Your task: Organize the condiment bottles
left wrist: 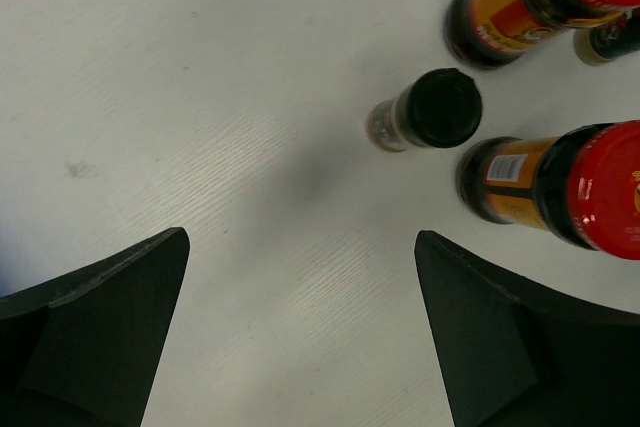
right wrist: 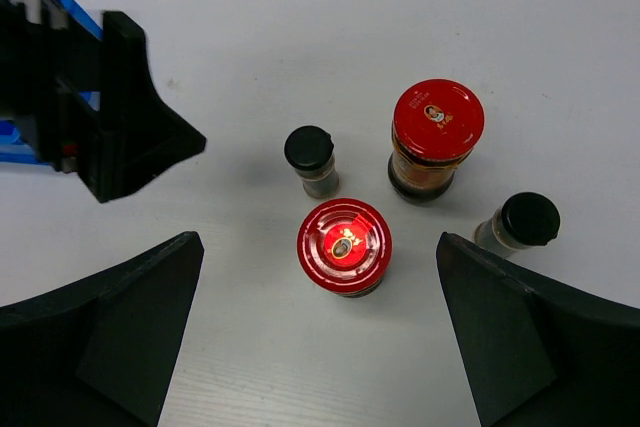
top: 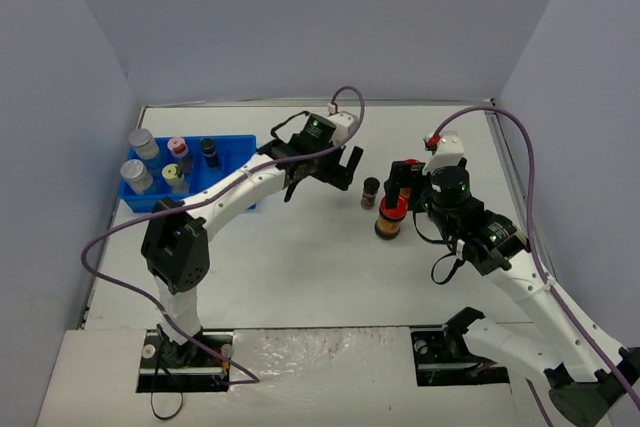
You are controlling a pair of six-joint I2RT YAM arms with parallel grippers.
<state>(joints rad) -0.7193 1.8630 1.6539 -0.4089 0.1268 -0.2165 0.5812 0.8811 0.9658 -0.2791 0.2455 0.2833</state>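
Standing loose on the white table (top: pixel 300 267), right of centre, in a tight cluster: four condiment bottles, all upright.
- nearer red-lidded jar (right wrist: pixel 344 245), orange-brown, lid seen from straight above.
- farther red-lidded jar (right wrist: pixel 437 127), just beside the first.
- small black-capped jar (right wrist: pixel 309 155), on the cluster's left flank, touching neither red lid.
- second black-capped jar (right wrist: pixel 527 220), on the right flank, near the farther red-lidded jar.

Standing upright in the blue bin (top: pixel 232 154) at the table's left: two silver-lidded jars (top: pixel 142 143), pink-capped jar (top: pixel 178 147), yellow-green-capped jar (top: pixel 173 175), third black-capped jar (top: pixel 208 147).

Released and grasping nothing: left gripper (left wrist: pixel 302 235), jaws spread wide, hanging between bin and cluster, small black-capped jar ahead of it and untouched.

Released and grasping nothing: right gripper (right wrist: pixel 318 239), jaws at full spread, poised over the cluster. Nearer red-lidded jar framed between the fingers in the wrist view, clear gaps on both sides. Height of the fingers relative to that jar: well above it.
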